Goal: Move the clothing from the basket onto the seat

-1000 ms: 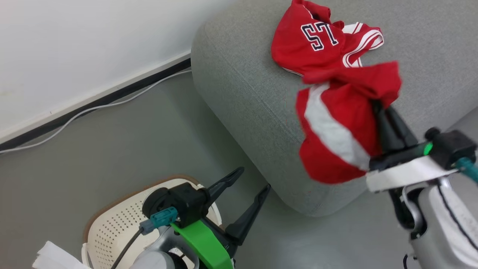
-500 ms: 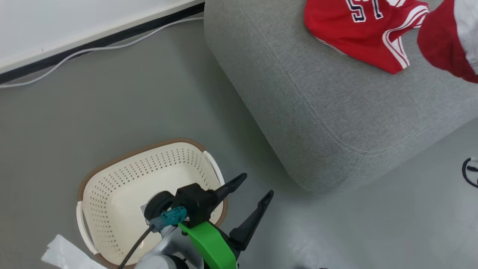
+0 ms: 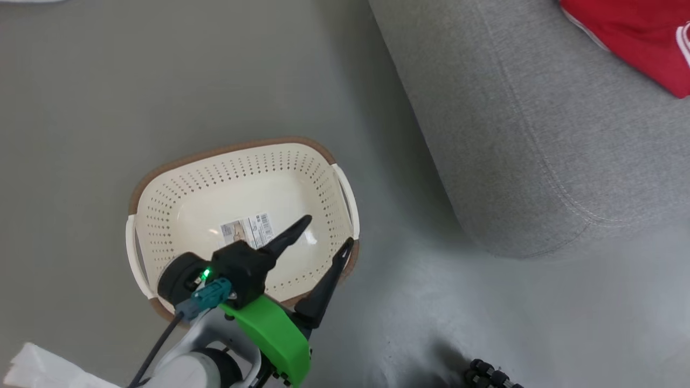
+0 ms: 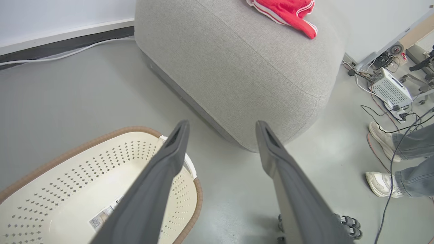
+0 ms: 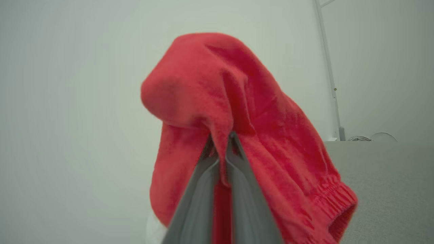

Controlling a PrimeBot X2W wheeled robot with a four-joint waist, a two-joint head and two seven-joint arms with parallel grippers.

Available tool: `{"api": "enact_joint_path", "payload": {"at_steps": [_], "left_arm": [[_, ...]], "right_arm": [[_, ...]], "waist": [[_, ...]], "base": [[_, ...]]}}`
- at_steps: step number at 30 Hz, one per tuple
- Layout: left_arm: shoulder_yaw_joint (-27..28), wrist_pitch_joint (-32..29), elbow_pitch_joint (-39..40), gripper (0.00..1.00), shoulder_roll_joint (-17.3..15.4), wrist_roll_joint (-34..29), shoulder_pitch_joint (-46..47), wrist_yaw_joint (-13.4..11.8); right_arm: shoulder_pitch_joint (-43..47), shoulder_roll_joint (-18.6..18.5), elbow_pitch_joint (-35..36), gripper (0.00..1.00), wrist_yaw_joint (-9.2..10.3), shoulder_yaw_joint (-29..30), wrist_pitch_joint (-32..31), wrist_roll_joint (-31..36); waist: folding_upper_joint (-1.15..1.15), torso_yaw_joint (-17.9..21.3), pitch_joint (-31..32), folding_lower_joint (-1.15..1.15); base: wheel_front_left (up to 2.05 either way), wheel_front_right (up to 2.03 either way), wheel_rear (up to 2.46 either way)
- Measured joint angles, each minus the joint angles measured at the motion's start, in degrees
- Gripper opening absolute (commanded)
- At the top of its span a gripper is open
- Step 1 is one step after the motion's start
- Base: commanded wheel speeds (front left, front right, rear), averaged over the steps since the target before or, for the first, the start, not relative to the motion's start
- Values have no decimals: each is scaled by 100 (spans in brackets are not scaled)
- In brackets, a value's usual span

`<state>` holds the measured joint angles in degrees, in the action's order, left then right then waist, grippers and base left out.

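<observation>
Where the clothing is: one red garment (image 3: pixel 641 37) lies on top of the seat (image 3: pixel 528 140), back from its rounded edge. The other red piece (image 5: pixel 257 112) is held up near the seat, and I cannot tell whether it is over it.
Right gripper (image 5: pixel 222 139): jaws pinched tight on a fold of the other red piece, with cloth draped over both fingers. That bunched grip is probably why it hangs as one lump.
Left gripper (image 3: pixel 328 230): fingers spread wide with nothing between them, hovering over the basket (image 3: pixel 237 161) on the floor in front of the seat. Parked out of the carrying arm's way, I judge.
Basket: bare inside but for its paper label (image 3: pixel 248 230), and with one garment already on the seat and the other in the right gripper, picking is done.
Head view gives: most of the basket's bottom and the strip of floor between it and the seat.
Left wrist view gives: the seat's full rounded end, plus a person's shoes (image 4: pixel 381 183) and cables (image 4: pixel 390 112) on the floor beyond the seat.
Right wrist view gives: the pinch itself, with grey seat fabric low beside the cloth.
</observation>
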<state>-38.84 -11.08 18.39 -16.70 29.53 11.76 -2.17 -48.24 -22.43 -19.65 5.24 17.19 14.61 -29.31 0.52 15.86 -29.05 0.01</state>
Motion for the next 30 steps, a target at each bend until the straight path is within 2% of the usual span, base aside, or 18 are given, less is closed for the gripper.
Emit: {"api": "enact_joint_path", "payload": {"at_steps": [6,11,16,17,19,20,21,22,23,27,30], "left_arm": [[157,-174,364,100,-231,-248,0,-132],[243,-302,656,100,-388,-350,1,-211],[392,-307,871,100,-401,-503,73,-266],[460,-297,880,100,-409,-542,224,-266],[565,-255,873,100,-432,-560,323,-266],[625,-192,875,100,-431,-559,352,-266],[684,-141,875,100,-425,-557,369,-266],[737,-97,873,100,-422,-557,387,-266],[773,-87,861,100,-426,-557,417,-266],[972,83,808,100,-430,-558,531,-266],[1105,174,754,100,-475,-591,709,-265]], "right_arm": [[-85,-86,-570,0,-71,-316,4,137],[-187,375,-969,0,-55,-235,4,29],[-333,645,-1128,0,-74,-178,5,-135],[-353,887,-1192,0,-119,-188,5,-132],[-362,1124,-1222,0,-162,-137,5,-119],[-385,1227,-1235,15,-222,-108,5,-142],[-398,1281,-1258,38,-288,-142,5,-124],[-405,1308,-1261,80,-332,-151,5,-78],[-411,1326,-1256,100,-375,-132,5,-54],[-413,1369,-1199,100,-526,-63,5,115],[-408,1403,-1099,100,-739,-148,5,281]], "waist": [[0,-151,-537,0],[0,-183,-980,0],[0,-172,-1322,1],[0,-155,-1482,1],[0,-123,-1609,1],[0,-95,-1653,1],[0,-59,-1682,1],[0,-21,-1702,1],[0,19,-1714,1],[0,191,-1680,0],[0,326,-1622,0]], "base": [[0,0,0],[0,0,0],[0,0,0],[0,0,0],[0,0,0],[0,0,0],[0,0,0],[0,0,0],[0,0,0],[0,0,0],[0,0,0]]}}
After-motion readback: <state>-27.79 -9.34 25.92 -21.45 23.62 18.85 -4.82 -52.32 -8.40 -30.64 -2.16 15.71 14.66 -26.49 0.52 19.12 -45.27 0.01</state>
